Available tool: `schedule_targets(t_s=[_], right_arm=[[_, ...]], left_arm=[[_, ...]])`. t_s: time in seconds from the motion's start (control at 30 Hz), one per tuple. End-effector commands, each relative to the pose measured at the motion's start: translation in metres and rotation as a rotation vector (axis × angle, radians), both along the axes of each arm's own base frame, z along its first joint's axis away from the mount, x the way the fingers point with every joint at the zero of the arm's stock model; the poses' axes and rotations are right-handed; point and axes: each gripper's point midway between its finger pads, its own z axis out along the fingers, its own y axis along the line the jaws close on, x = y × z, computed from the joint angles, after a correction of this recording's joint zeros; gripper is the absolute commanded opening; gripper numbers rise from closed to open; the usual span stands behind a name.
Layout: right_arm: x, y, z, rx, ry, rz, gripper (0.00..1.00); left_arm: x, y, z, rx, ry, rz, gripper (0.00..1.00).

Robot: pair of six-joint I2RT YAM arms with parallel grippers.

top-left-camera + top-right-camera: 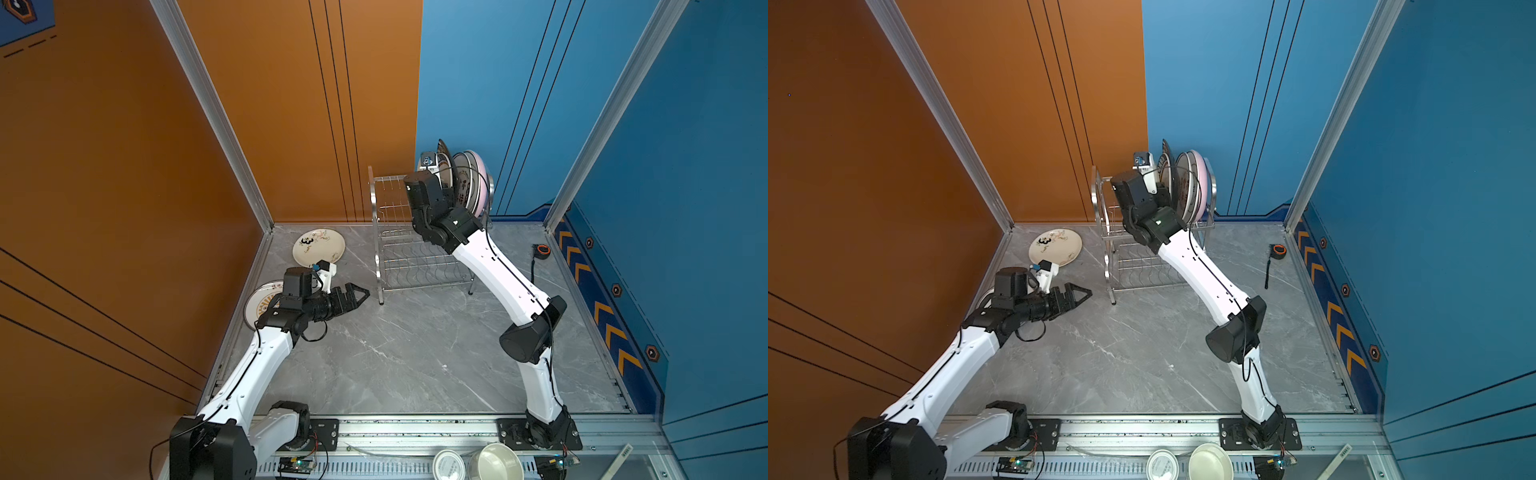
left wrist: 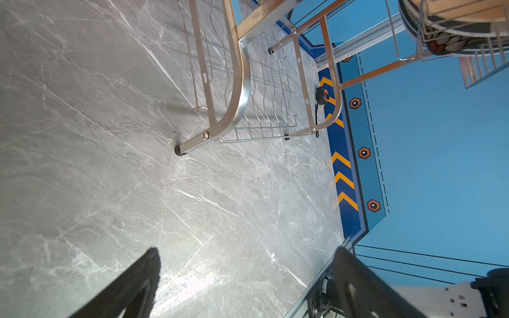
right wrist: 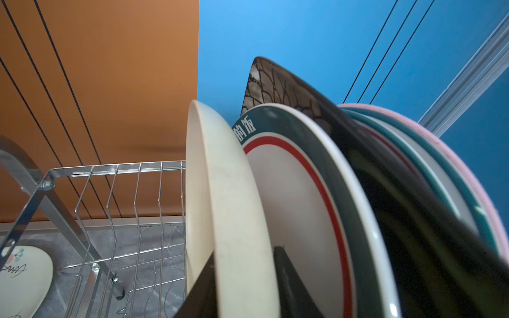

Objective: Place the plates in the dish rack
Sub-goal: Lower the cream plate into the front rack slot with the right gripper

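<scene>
In both top views the rack [image 1: 379, 270] [image 1: 1109, 274] stands at the far middle of the bench [image 1: 415, 353]. Plates stand on edge in the right end of its upper tier, a pink plate [image 1: 482, 178] [image 1: 1202, 178] rightmost. The right arm reaches there and hides its hand. A panda plate [image 1: 319, 248] [image 1: 1055, 247] lies flat at far left. A sunburst plate [image 1: 259, 303] lies under the left arm. The left hand [image 1: 361, 297] [image 1: 1086, 295] hangs just left of the rack's near leg.

In the left wrist view the left hand [image 2: 248, 256] has its fingers spread wide.

In the right wrist view the right hand [image 3: 245, 253] straddles a cream plate [image 3: 228, 192] standing in the rack [image 3: 162, 165] beside a dark-rimmed plate [image 3: 297, 192]. I cannot tell whether it grips or has let go.
</scene>
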Motion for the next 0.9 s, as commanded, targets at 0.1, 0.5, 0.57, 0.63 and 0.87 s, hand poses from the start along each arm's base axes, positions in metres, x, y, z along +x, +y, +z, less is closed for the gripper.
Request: schedule_targets(t_s=[0.1,0.5,0.57,0.63,0.87], right_arm=[[-0.011,-0.007,0.012,0.0,-0.017,-0.02,0.42],[-0.05,-0.011,0.052,0.041,-0.065,0.021,0.63],[-0.058,-0.011,0.054,0.049,-0.066,0.033,0.64],[-0.067,-0.01,0.056,0.057,-0.066,0.046,0.64],[-0.102,-0.01,0.057,0.096,-0.048,0.102,0.67]], left_arm=[[-0.002,0.003,0.0,0.011,0.002,0.018,0.98],[-0.002,0.014,0.003,0.035,-0.011,0.066,0.98],[-0.001,0.019,0.003,0.045,-0.009,0.083,0.98],[0.0,0.026,0.002,0.064,-0.007,0.109,0.98],[0.003,0.063,-0.007,0.179,0.05,0.229,0.98]])
